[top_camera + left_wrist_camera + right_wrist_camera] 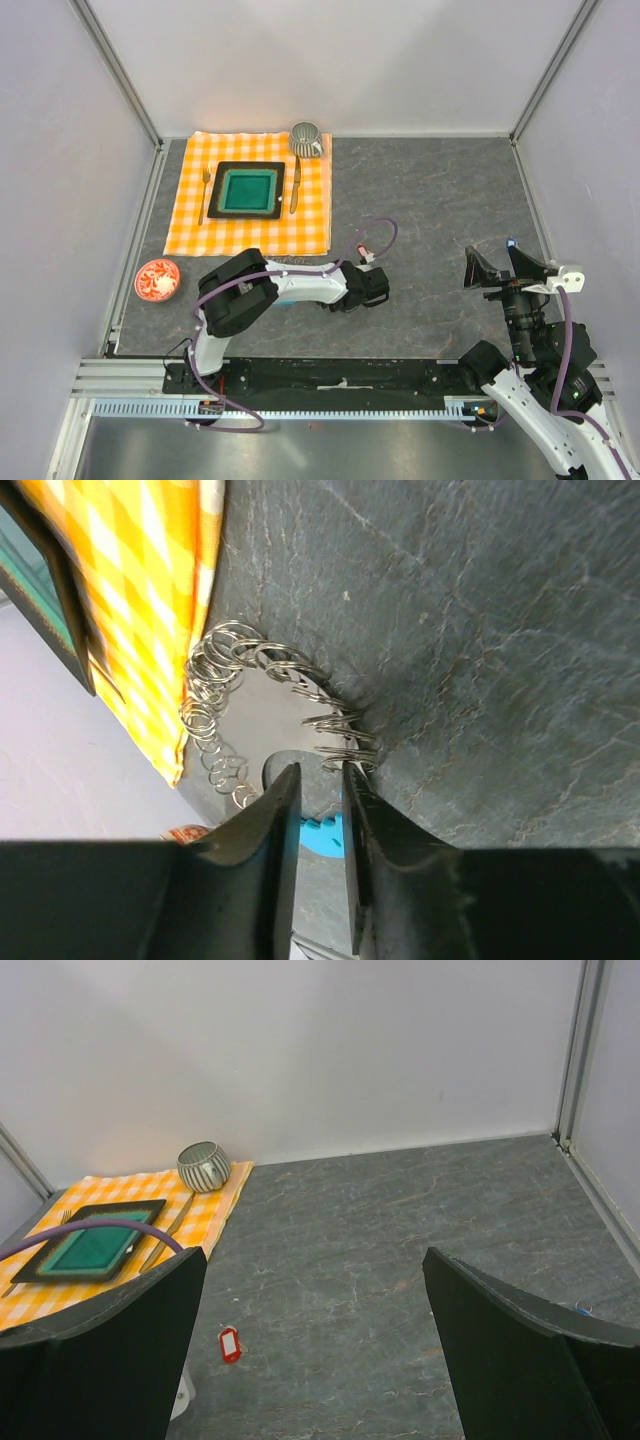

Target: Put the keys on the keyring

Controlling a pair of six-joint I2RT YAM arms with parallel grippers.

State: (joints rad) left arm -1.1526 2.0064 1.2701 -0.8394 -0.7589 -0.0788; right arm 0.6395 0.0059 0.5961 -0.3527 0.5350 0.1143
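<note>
Grey slate-look tabletop [440, 200], white walls [300, 1040]; left gripper [320, 767] narrowly apart, right gripper [315, 1252] wide apart.

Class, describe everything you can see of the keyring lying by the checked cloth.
The keyring is a loop of thin, silvery wire coils, lying in an arc on the dark stone-look table. One side reaches the edge of the orange checked cloth. A light-blue strip shows in the narrow gap between the fingers of the left hand, which stand either side of its near part; whether they pinch it cannot be told.
</note>
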